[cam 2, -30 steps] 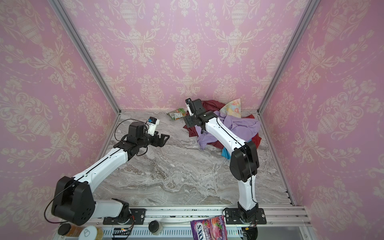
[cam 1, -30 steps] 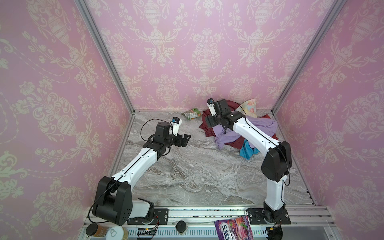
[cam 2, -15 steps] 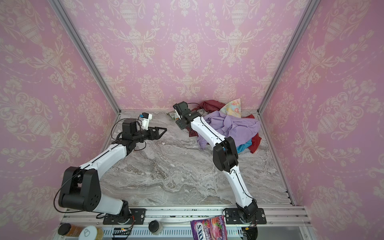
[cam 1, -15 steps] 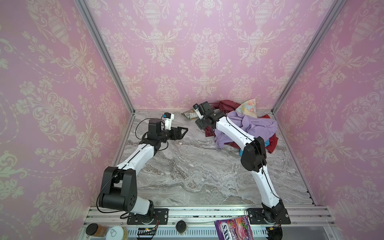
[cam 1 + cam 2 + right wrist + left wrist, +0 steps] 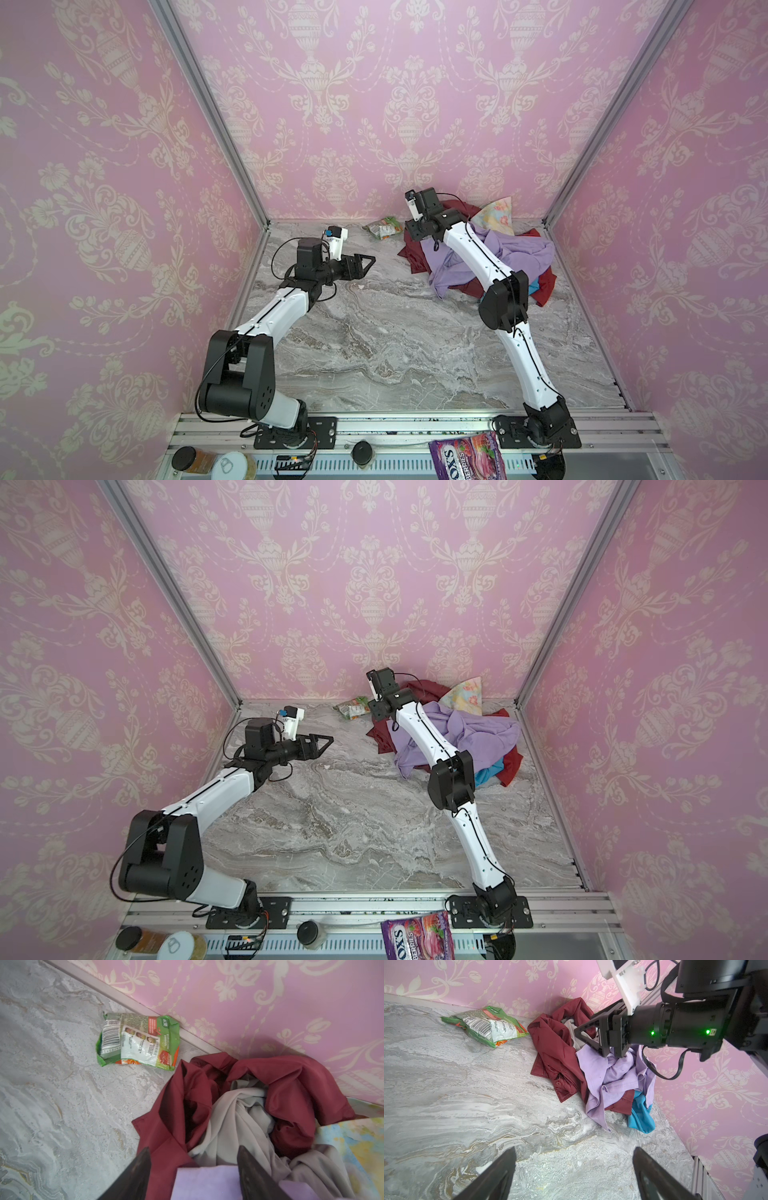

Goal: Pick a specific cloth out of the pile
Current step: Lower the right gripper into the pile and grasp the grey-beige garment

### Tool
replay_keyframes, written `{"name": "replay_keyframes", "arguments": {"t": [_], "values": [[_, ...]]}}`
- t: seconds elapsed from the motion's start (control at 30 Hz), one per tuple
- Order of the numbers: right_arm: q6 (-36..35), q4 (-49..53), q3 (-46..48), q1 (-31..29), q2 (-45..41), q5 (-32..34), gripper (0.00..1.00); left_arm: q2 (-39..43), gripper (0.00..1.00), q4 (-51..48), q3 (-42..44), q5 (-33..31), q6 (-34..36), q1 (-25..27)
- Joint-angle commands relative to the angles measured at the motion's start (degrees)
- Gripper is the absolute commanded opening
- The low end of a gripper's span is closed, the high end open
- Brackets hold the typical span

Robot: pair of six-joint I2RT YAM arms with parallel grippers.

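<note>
Two sets of jaws stand apart. At the bottom of the right wrist view the right gripper (image 5: 193,1148) straddles folds of the pile (image 5: 519,253). A lilac cloth (image 5: 207,1180) lies between its fingers, and the cloth (image 5: 228,1122), pale grey, sits just beyond the tips, nested in a dark red cloth (image 5: 291,1084). Contact is unclear. The left gripper (image 5: 575,1148) hangs wide, empty, over the marble tabletop (image 5: 374,332), centre-left in both top views. Pink patterned walls (image 5: 374,83) enclose it. A green packet (image 5: 384,226) lies by the back wall.

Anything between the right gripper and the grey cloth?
Nothing covers it: grey cloth lies exposed just ahead of the open right gripper. The dark red cloth wraps its sides; a lilac fold sits between the jaws.
</note>
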State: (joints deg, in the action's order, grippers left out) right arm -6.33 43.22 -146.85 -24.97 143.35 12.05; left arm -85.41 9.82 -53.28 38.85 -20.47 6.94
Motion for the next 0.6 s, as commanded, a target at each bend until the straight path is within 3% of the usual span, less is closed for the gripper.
{"name": "replay_keyframes", "arguments": {"t": [0.0, 0.17, 0.27, 0.43, 0.57], "values": [[1.6, 0.9, -1.7, 2.0, 1.1, -4.4, 0.63, -0.9, 0.89, 0.1, 0.7, -0.5, 1.9, 0.8], [-1.8, 0.4, -2.0, 3.7, 1.5, -6.9, 0.53, -1.4, 0.89, -1.4, 0.5, -1.4, 3.5, 2.2], [-0.9, -0.7, -1.2, 4.9, 0.8, -7.6, 0.49, -1.4, 0.87, -3.1, 0.1, -5.1, 3.9, 3.3], [0.1, -6.1, 5.1, 6.5, -5.0, -11.7, 0.51, -3.0, 0.86, -8.6, -5.3, -14.7, 1.6, 8.0], [-1.1, -2.3, 0.8, 7.0, -3.0, -14.1, 0.51, -5.3, 0.85, -13.4, -10.3, -19.7, 1.6, 9.8]]}}
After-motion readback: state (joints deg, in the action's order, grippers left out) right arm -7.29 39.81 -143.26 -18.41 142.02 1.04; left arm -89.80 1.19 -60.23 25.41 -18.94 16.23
